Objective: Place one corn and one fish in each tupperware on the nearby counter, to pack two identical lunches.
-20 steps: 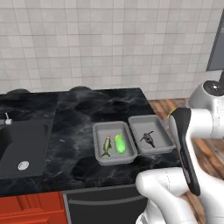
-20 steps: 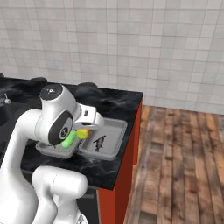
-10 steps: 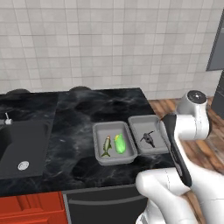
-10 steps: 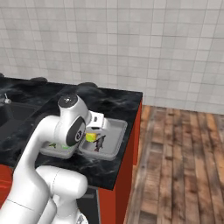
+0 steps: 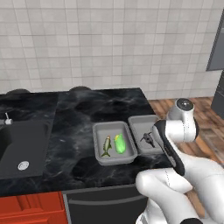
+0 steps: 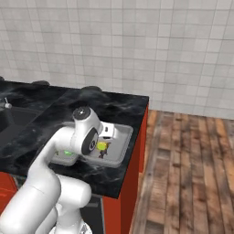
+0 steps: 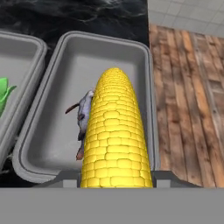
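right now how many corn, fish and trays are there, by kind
corn: 2, green one in the left tray, yellow one held over the right tray
fish: 2, pale one in the left tray, dark one in the right tray
trays: 2
total: 6

Yellow corn [image 6: 102, 146] held up over the right-hand tupperware [image 6: 122, 135] (dark fish [image 6: 103, 154] inside), black counter [image 6: 55, 114] underneath.

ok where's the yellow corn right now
The yellow corn is held in the gripper, poised over the right-hand tupperware near the counter's end, just above the dark fish lying in it.
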